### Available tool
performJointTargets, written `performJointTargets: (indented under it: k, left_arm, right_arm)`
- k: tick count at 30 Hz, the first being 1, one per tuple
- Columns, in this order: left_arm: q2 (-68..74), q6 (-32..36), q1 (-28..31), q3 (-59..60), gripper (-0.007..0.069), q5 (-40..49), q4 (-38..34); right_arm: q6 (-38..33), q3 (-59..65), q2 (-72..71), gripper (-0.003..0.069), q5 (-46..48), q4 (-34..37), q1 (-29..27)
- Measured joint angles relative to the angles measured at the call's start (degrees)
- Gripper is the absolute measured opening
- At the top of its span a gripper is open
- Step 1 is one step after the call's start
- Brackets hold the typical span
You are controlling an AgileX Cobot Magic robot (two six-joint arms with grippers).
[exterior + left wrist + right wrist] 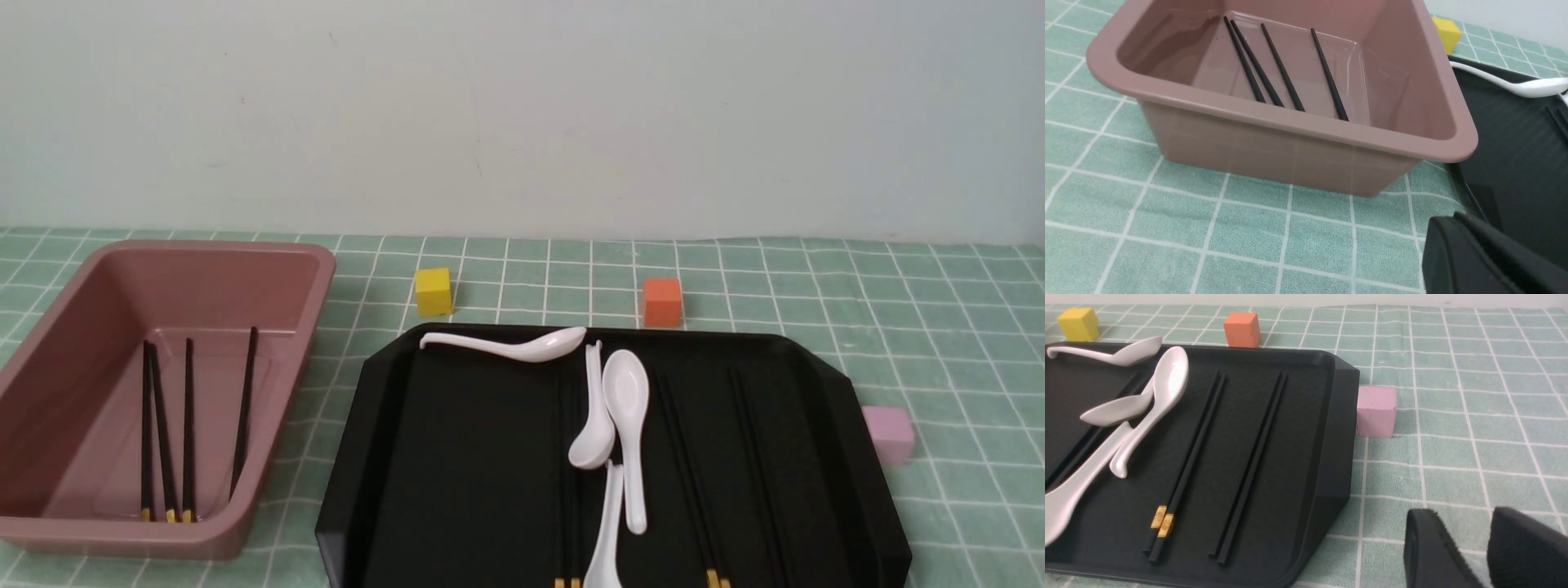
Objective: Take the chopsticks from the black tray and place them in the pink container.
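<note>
The black tray (457, 457) lies in the middle, with pairs of chopsticks (690, 474) on its floor. The right wrist view shows one pair with gold bands (1188, 457) and another pair (1253, 457) beside it. A third pair lies partly under the spoons. To the left stands the pink container (122, 535), with several chopsticks (1282, 69) on its floor. My left gripper (1455, 220) hovers low over the cloth near the container and the tray's corner, fingers together. My right gripper (1464, 514) is open and empty over the cloth beside the tray (1331, 416). Neither gripper shows in the front view.
Several white soup spoons (629, 416) lie across the tray's middle and far edge. A yellow cube (433, 291) and an orange cube (662, 302) sit behind the tray. A pale pink cube (1376, 412) sits against its right side. Green checked cloth covers the table.
</note>
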Motion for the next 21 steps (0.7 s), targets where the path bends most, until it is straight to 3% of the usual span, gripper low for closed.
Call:
performJointTargets:
  k: [21]
  left_arm:
    - [0.0,0.0,0.0,0.0,0.0012,0.06,0.02]
  right_arm:
    - [0.0,0.0,0.0,0.024,0.0,0.0,0.0]
